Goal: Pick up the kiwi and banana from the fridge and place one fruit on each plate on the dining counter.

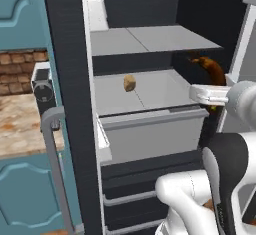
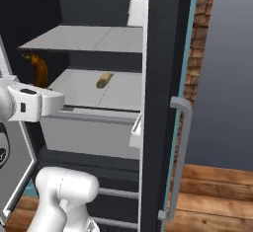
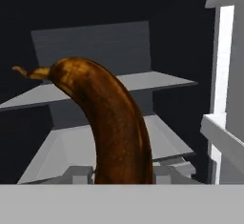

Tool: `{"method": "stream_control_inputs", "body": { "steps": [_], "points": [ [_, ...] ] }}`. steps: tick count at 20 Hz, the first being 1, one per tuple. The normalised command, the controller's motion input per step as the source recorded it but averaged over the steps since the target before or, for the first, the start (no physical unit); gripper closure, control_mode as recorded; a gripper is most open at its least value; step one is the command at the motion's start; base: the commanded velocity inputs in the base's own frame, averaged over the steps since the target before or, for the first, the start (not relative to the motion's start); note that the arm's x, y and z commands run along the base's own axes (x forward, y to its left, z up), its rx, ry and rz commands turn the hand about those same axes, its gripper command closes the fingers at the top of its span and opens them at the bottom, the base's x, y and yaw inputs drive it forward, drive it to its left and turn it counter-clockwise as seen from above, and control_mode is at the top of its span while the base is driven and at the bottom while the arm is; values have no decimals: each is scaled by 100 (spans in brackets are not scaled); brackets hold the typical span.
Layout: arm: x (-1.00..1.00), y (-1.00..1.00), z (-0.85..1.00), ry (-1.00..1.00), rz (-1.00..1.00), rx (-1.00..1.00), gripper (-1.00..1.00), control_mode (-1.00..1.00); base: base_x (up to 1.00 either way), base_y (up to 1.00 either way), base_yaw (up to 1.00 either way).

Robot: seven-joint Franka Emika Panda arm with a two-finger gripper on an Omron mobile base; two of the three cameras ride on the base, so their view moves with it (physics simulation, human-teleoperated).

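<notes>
The fridge (image 1: 67,79) (image 2: 165,53) stands open, with light grey shelves (image 1: 150,39) inside. My gripper (image 1: 219,86) (image 2: 42,87) (image 3: 123,173) is shut on the banana (image 1: 212,69) (image 2: 38,67) (image 3: 114,123), a curved dark brown fruit with orange patches. It holds the banana by the lower end, stem up, in the air off the right end of the middle shelf in the left base view. The kiwi, the plates and the dining counter are out of view.
A tan lumpy item (image 1: 130,83) (image 2: 104,80) lies on the middle shelf. Below it is a grey drawer (image 1: 150,134). The door's grey bar handle (image 1: 52,154) (image 2: 183,142) and white bin (image 1: 97,9) flank the opening. A marbled worktop (image 1: 20,124) lies left of the fridge.
</notes>
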Motion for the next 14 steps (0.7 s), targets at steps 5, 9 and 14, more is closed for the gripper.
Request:
{"method": "stream_control_inputs", "body": {
  "steps": [5, 9, 14],
  "points": [
    [0, 0, 0, 0, 0, 0, 100, 100, -82, 0, -51],
    [0, 0, 0, 0, 0, 0, 100, 100, -78, 0, -67],
    [0, 0, 0, 0, 0, 0, 100, 100, -70, -1, -71]
  ]
}}
